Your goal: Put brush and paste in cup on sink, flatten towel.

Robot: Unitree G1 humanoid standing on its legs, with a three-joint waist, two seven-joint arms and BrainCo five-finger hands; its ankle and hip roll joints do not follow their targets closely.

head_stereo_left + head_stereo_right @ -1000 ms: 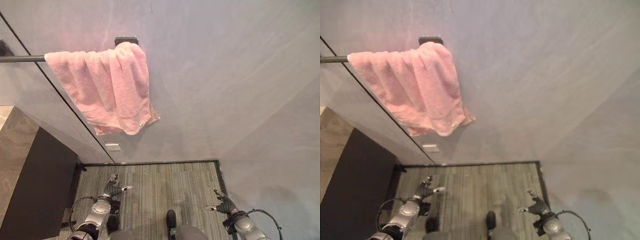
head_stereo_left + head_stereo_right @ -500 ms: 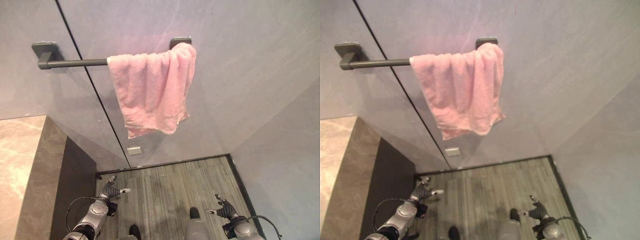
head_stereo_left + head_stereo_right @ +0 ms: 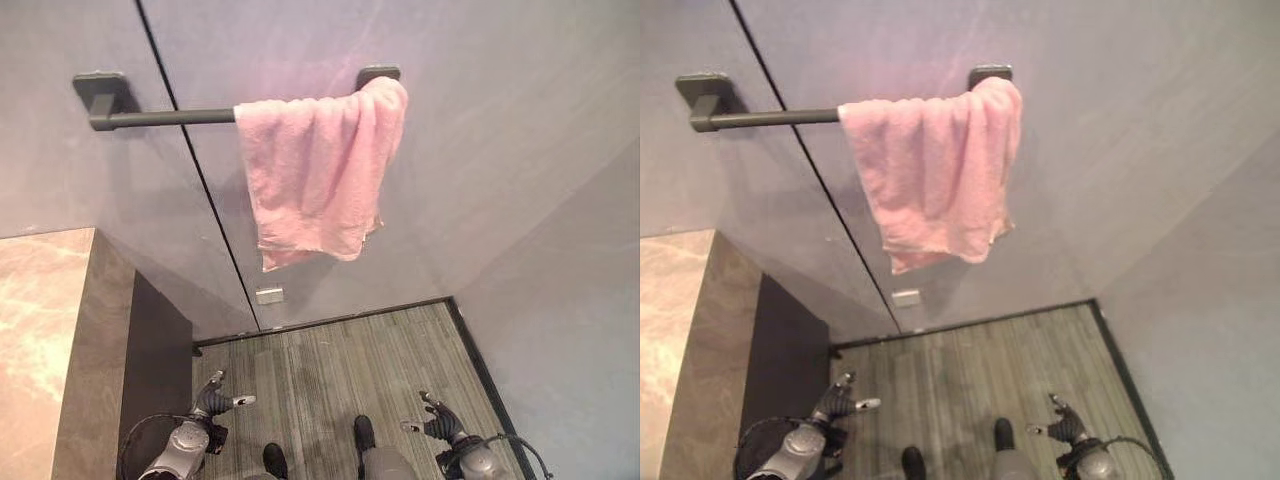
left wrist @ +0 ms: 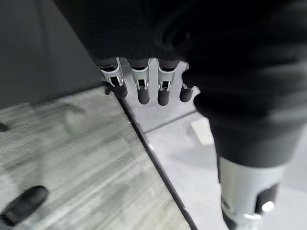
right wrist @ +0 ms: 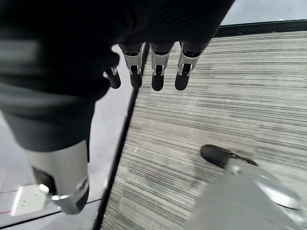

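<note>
Fingers relaxed and apart on both the left hand and the right hand, holding nothing, low above the grey striped floor. Well above and apart from them, pink towel bunched toward the right end of a dark wall rail. At left, marble counter beside the dark cabinet side.
</note>
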